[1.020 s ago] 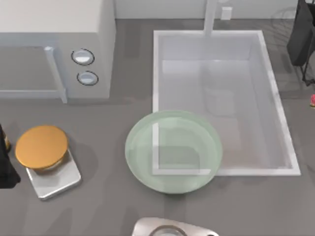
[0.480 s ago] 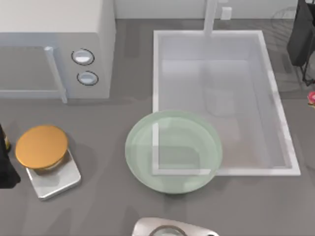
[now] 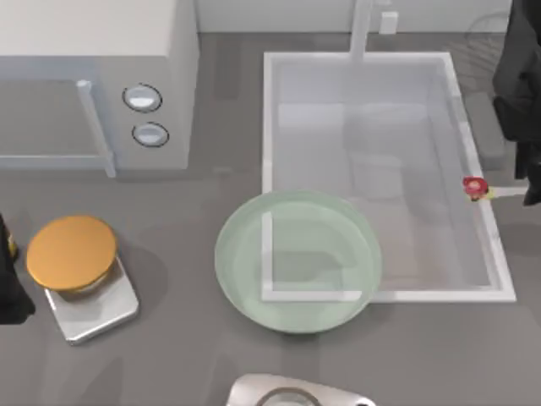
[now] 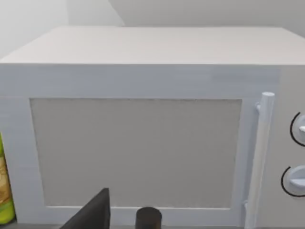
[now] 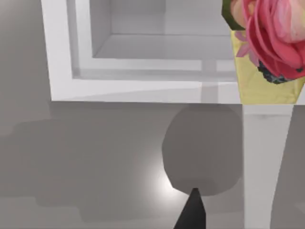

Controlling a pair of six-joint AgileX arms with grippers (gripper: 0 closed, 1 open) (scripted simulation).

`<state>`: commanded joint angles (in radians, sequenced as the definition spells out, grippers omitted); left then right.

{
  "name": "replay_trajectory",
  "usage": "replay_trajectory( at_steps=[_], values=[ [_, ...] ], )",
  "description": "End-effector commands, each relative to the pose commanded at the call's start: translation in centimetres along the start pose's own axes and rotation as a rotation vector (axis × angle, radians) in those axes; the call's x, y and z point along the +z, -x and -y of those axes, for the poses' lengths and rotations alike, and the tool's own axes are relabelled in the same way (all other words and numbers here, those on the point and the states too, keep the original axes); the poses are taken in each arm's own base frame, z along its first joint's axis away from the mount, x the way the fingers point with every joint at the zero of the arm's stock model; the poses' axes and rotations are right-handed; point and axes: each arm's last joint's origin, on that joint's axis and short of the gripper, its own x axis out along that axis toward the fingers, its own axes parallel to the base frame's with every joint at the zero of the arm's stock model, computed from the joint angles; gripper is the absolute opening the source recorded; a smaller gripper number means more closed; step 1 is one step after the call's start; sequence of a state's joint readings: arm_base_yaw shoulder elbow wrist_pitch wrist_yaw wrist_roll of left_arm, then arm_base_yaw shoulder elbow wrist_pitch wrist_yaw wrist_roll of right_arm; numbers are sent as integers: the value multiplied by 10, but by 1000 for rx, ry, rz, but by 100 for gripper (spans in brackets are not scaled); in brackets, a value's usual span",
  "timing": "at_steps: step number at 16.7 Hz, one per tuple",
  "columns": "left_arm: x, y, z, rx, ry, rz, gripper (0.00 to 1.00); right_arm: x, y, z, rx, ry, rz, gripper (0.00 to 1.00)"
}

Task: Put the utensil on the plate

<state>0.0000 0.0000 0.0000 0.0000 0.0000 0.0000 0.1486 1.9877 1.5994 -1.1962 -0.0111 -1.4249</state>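
The plate (image 3: 297, 260), a wide pale green glass dish, rests over the sink's near left corner. The utensil (image 3: 483, 189) hangs at the sink's right rim, its red-pink knob pointing left and its pale handle running right into my right gripper (image 3: 526, 193), which is shut on it at the top view's right edge. The knob looks like a pink flower. In the right wrist view the knob (image 5: 267, 38) looms close above the handle (image 5: 267, 162), with one dark fingertip (image 5: 192, 213) beside it. My left arm (image 3: 8, 283) is parked at the left edge.
A white sink (image 3: 267, 127) with a faucet (image 3: 363, 25) takes up the middle and right. A microwave (image 3: 93, 76) stands at the back left. An orange disc on a steel base (image 3: 72, 254) sits front left. A metal object (image 3: 296, 393) lies at the front edge.
The utensil's red knob has moved left from the top view's right edge to the sink's right rim, and the right arm has come down with it.
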Motion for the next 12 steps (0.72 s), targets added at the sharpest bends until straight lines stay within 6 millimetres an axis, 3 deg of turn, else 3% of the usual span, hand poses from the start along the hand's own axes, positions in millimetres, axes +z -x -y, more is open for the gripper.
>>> replay_trajectory(
  at_steps=[6,12],
  values=[
    [0,0,0,0,0,0,100,73,-19,8,66,1017,4,0],
    [0,0,0,0,0,0,100,150,-38,-3,120,2029,51,0]
  ],
)
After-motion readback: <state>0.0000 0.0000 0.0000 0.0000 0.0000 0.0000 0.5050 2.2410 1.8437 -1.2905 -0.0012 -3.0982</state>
